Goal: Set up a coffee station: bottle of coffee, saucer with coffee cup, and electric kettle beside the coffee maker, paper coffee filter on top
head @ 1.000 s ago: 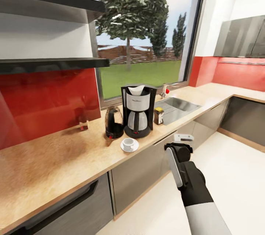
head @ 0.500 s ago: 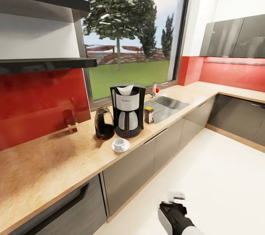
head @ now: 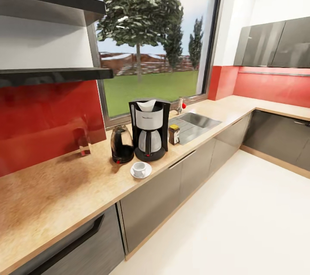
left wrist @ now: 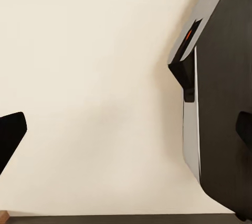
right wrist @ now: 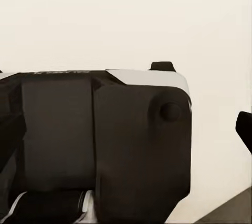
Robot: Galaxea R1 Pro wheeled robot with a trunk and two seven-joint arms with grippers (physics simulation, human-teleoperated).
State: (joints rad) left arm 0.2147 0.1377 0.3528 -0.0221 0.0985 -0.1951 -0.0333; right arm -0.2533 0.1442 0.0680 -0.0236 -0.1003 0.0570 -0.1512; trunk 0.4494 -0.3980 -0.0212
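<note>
As we face the countertop | paper filter atop coffee maker | cup on saucer | kettle, coffee bottle flank it | both claws' fingertips spread wide.

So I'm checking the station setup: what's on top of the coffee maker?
A white paper coffee filter sits in the open top of the coffee maker, its cone edge poking above the rim. The filter's lower part is hidden inside the housing.

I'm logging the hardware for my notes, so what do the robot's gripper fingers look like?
The left gripper has matte black fingertips, flat-sided and tapering to blunt, angled ends. In the right wrist view, one fingertip is the same plain black. No markings or cables are visible on them.
</note>
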